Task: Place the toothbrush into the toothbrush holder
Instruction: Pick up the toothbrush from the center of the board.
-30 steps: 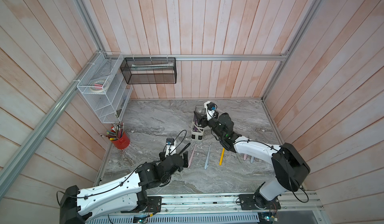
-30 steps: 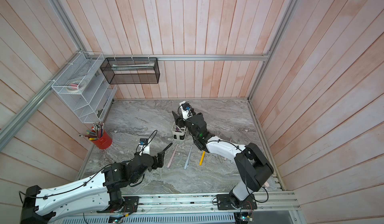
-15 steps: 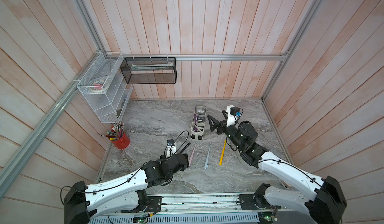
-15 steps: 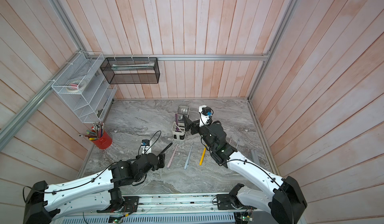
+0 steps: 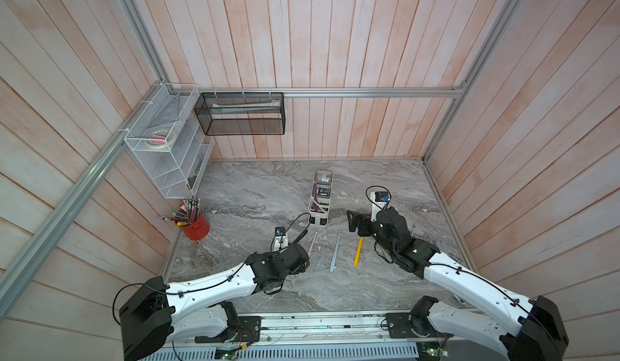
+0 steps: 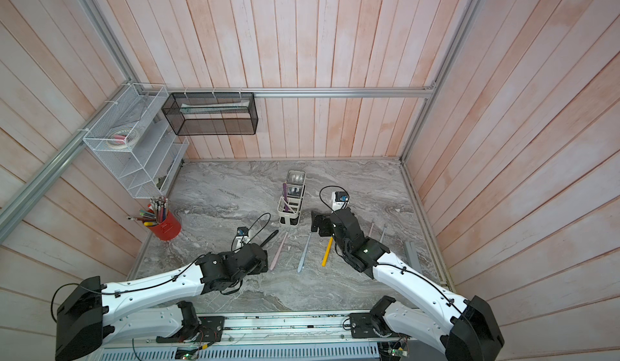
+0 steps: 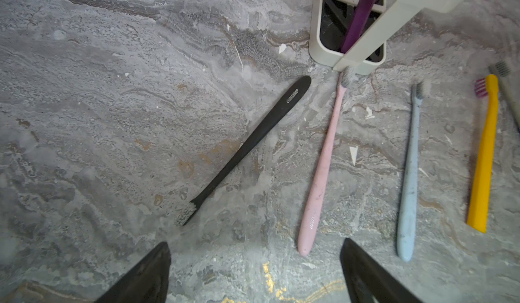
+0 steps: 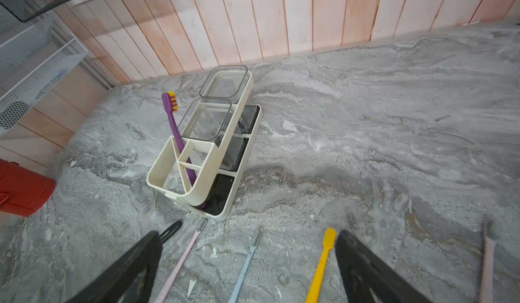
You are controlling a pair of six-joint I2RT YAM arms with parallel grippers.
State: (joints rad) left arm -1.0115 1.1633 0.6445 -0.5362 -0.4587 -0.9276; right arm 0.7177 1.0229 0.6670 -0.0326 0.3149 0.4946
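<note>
purple toothbrush point(image 8: 176, 129) in toothbrush holder point(image 8: 209, 175), shaft partly hidden (wall)

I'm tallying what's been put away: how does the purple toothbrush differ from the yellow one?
The purple toothbrush stands leaning in the toothbrush holder, head up; the yellow toothbrush lies flat on the table, outside it. The purple one's bristles are yellow-orange; the yellow one's are magenta. Both are slim, bright-handled manual brushes.
</note>
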